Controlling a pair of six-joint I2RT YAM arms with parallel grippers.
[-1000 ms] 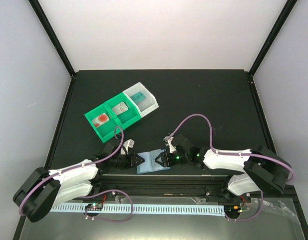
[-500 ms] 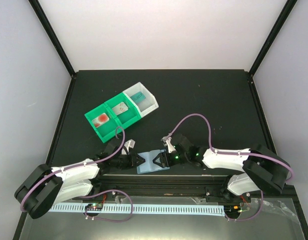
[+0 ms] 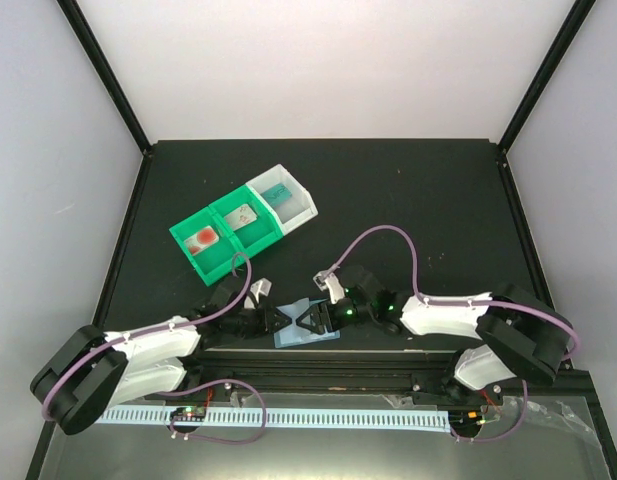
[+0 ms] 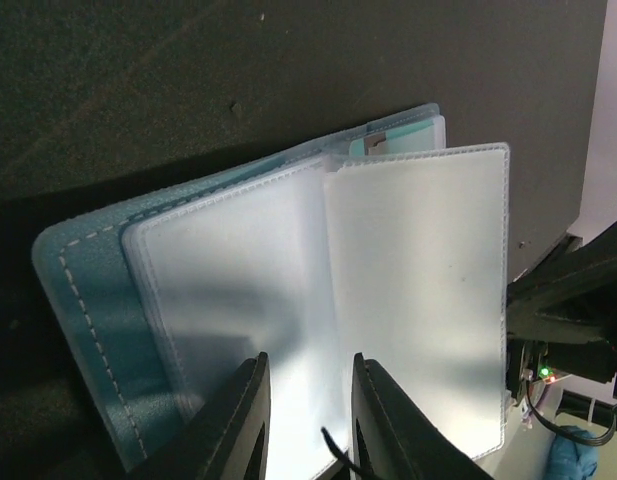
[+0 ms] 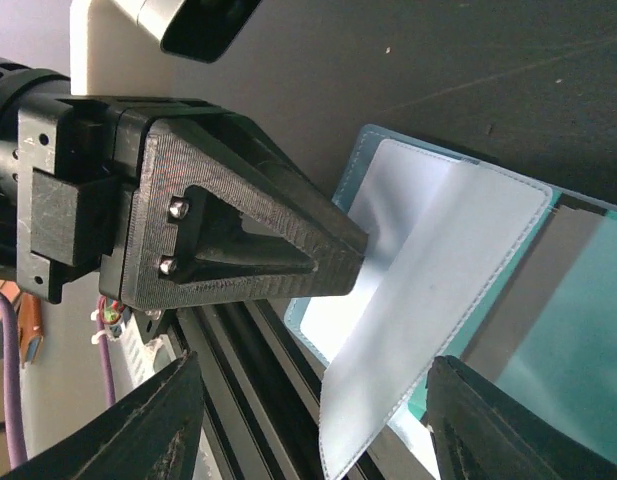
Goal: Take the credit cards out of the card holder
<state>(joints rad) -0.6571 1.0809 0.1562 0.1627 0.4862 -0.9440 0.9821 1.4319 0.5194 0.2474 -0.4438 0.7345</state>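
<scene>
Going by the trays, looks well along but not closed out: teal card (image 3: 278, 193) lying in white tray (image 3: 303, 212), pale card (image 3: 245, 214) in the green tray (image 3: 210, 265) bay beside it, both well apart from holder (image 4: 78, 290). Also a red-and-white item (image 3: 202, 238) in the end green bay; too small to call. Found holder lying open at near edge of table (image 3: 438, 220), between both grippers, sleeves (image 4: 238, 270) fanned out. For left gripper (image 4: 308, 375): sitting at near edge of sleeves, fingers (image 4: 238, 420) parted with sleeve showing in the gap, clamping nothing; can't tell whether pressing down. For right gripper (image 5: 318, 370): spread wide, nothing pinched, one leaf (image 5: 438, 300) raised and tilted in the span between. Tips of both nearly meeting over holder in top view. Visible sleeves reading clear and empty. Teal patch (image 5: 578, 340) under raised leaf: card or inside cover, can't tell. Small teal-and-brown sliver (image 4: 373, 147) peeking at far edge of back sleeves, possibly another card. Left to do, best guess: page through remaining leaves, confirm empty, pull anything found, drop in a tray. Risks: floppy leaf slipping off a finger, holder sliding off near edge while paging.
</scene>
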